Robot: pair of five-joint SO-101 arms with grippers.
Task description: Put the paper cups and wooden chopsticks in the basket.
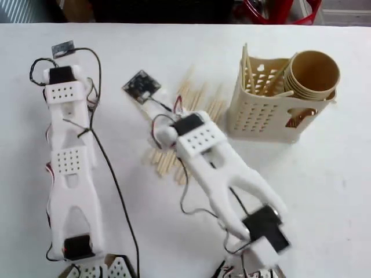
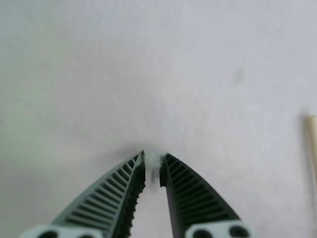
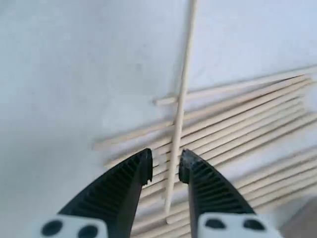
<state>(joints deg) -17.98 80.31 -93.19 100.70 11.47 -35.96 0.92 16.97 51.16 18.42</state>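
Wooden chopsticks (image 3: 237,124) lie in a loose pile on the table (image 3: 59,74), directly under and just ahead of the right gripper (image 3: 165,166). One single chopstick (image 3: 182,94) lies crosswise on top of the pile and runs into the gap between this gripper's fingertips, which stand slightly parted on either side of it, not clamped on it. The basket (image 1: 261,116), holding the stacked paper cups (image 1: 313,75) and a few upright sticks (image 1: 249,66), stands near the pile, on the side away from the left arm. The left gripper (image 2: 152,166) is pinched together over the table, with one stick end (image 2: 311,134) off to its side
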